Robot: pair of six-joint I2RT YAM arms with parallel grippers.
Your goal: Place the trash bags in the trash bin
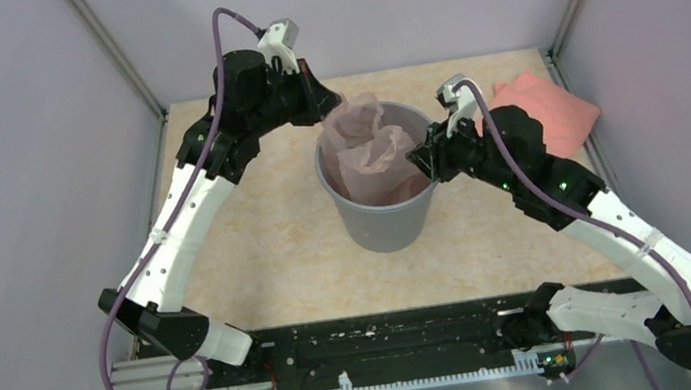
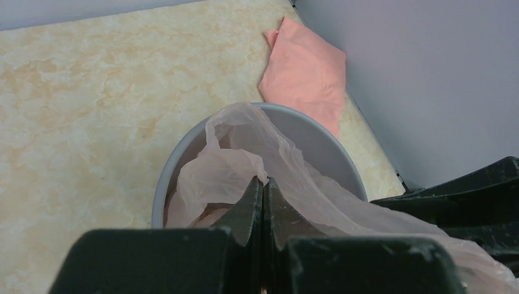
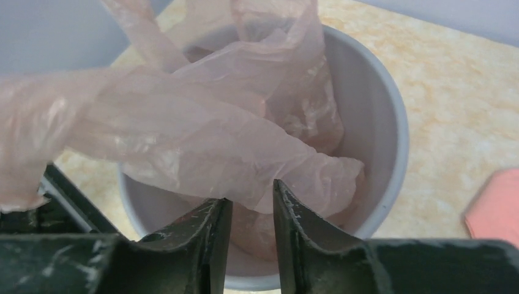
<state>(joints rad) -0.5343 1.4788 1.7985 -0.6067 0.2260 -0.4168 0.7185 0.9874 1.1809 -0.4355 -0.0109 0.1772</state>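
Note:
The grey trash bin (image 1: 386, 225) stands mid-table. The pale pink translucent trash bag (image 1: 370, 146) is bunched inside it and rises above the rim at the far left. My left gripper (image 1: 328, 106) is at the bin's far-left rim, shut on a fold of the bag (image 2: 245, 165), with the bin rim (image 2: 318, 131) beyond the left gripper (image 2: 264, 182). My right gripper (image 1: 418, 160) is over the bin's right rim. In the right wrist view the right gripper (image 3: 252, 193) is open, jaws a little apart, with the bag (image 3: 202, 141) just past the tips over the bin (image 3: 379, 122).
An opaque salmon-pink folded bundle (image 1: 543, 114) lies at the back right corner by the wall; it also shows in the left wrist view (image 2: 303, 70) and in the right wrist view (image 3: 496, 208). Grey walls enclose the table on three sides.

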